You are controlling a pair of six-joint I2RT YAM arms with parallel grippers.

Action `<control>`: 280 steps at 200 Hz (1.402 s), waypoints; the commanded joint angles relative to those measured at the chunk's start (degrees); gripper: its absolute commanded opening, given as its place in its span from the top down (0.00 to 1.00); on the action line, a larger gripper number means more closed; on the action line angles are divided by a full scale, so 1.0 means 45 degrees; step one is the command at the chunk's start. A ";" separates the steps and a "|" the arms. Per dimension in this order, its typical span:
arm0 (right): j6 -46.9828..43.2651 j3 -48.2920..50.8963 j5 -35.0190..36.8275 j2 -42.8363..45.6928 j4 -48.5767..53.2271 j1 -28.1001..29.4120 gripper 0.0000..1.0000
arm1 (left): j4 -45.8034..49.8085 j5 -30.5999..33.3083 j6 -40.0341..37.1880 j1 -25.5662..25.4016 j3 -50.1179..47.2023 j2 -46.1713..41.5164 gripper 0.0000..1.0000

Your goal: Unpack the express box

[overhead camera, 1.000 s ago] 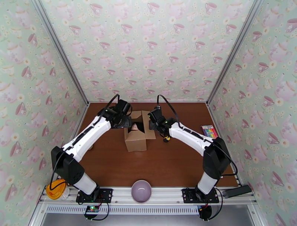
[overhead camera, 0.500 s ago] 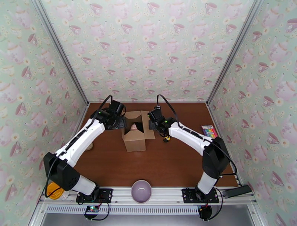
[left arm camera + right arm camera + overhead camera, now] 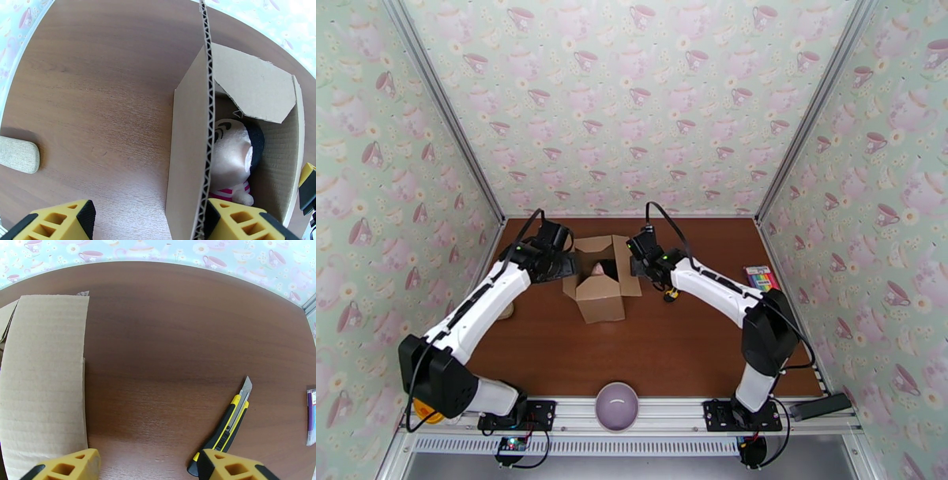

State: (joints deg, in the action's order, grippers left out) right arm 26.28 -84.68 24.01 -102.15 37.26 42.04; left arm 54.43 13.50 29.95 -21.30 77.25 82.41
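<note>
I have the desk (image 3: 671,347) in full on the top view. The express box (image 3: 600,298) stands just past its centre toward 12 o'clock, flaps open, its long axis running roughly 12 to 6.

The 2 arms flank it. The left end effector (image 3: 148,223) is at the box's 9 o'clock side with its fingers apart, straddling the upright left flap (image 3: 189,138). 1 finger hangs outside over bare desk and the other over the opening, with the corrugated edge close against the inner one. I read that as not clamped.

The right end effector (image 3: 146,467) is at the box's 3 o'clock side. Its fingers are apart with nothing between them, over bare desk just off the folded-out right flap (image 3: 43,370).

Inside the box lies a pink plush toy (image 3: 233,158). From the left end effector it sits toward 3 o'clock, just across that wall, so I judge the left arm the nearer one for lifting it out.

A yellow utility knife (image 3: 225,429) lies on the desk beside the right fingers.
</note>
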 commanded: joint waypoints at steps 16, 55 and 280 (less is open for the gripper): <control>-0.0186 -0.0535 0.0080 -0.0394 0.0431 0.0120 0.30 | -0.0671 -0.0561 0.0071 0.0275 -0.0829 -0.0306 0.24; -0.0189 -0.0615 0.0094 -0.0521 0.0523 0.0153 0.30 | -0.1326 -0.0952 0.0159 0.0547 -0.1576 -0.0503 0.25; -0.0180 -0.0947 -0.0459 -0.0811 0.0511 0.0179 0.31 | -0.9168 -0.5782 0.2994 0.2046 -0.8076 -0.2026 0.54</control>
State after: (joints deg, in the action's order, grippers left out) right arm 26.13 -87.07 23.68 -104.68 38.72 42.30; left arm 12.69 -10.26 40.29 -11.90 45.80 71.22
